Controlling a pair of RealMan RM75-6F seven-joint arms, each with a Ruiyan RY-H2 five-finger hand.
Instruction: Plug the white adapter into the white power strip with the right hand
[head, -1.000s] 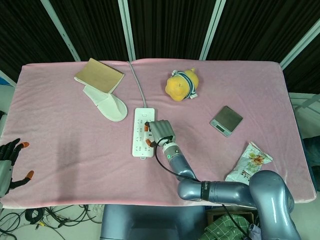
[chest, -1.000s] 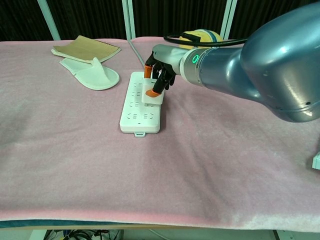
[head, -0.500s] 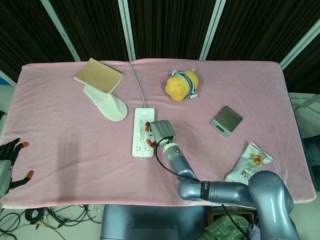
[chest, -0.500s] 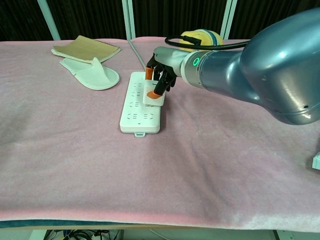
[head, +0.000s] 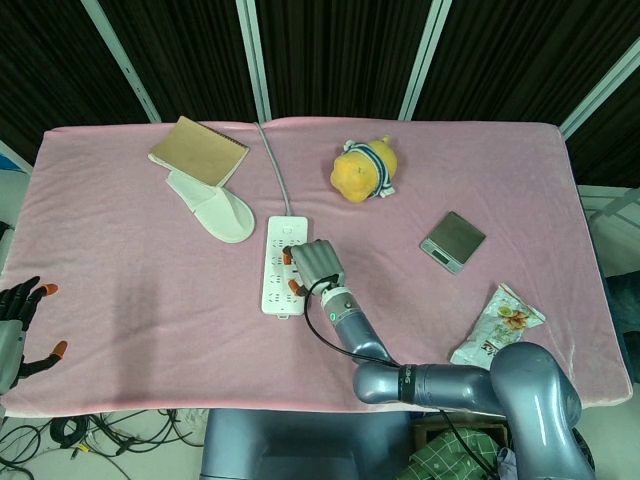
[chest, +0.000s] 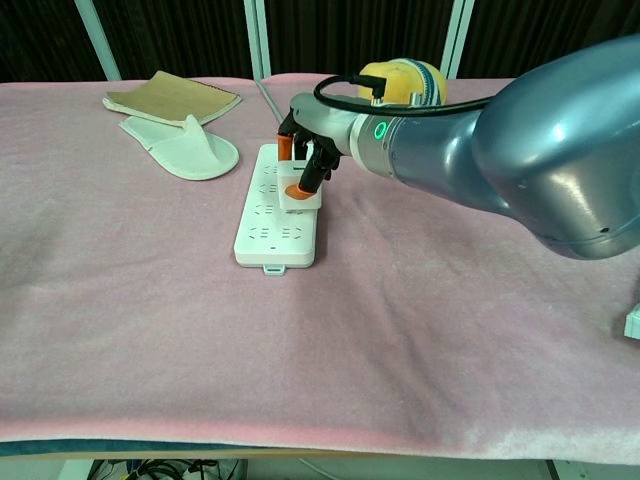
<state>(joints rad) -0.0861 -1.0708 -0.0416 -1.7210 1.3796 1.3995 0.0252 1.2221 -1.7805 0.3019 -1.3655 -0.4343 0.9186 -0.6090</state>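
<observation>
The white power strip (head: 277, 283) (chest: 270, 222) lies mid-table on the pink cloth, its grey cord (head: 276, 172) running to the far edge. My right hand (head: 316, 265) (chest: 308, 150) sits over the strip's right side and grips the white adapter (chest: 301, 194), which rests against the strip's top face. In the head view the hand hides the adapter. Whether its prongs are in a socket cannot be seen. My left hand (head: 20, 325) hangs at the table's near left edge, fingers spread, holding nothing.
A white slipper (head: 213, 208) and a brown notebook (head: 199, 150) lie at the far left. A yellow plush toy (head: 364, 170) sits behind the strip, a small grey scale (head: 452, 241) to the right, and a snack bag (head: 497, 325) near the right front edge.
My right hand with the adapter has shifted slightly left over the strip, and the strip itself has slid a little to the left. The left hand has stayed still.
</observation>
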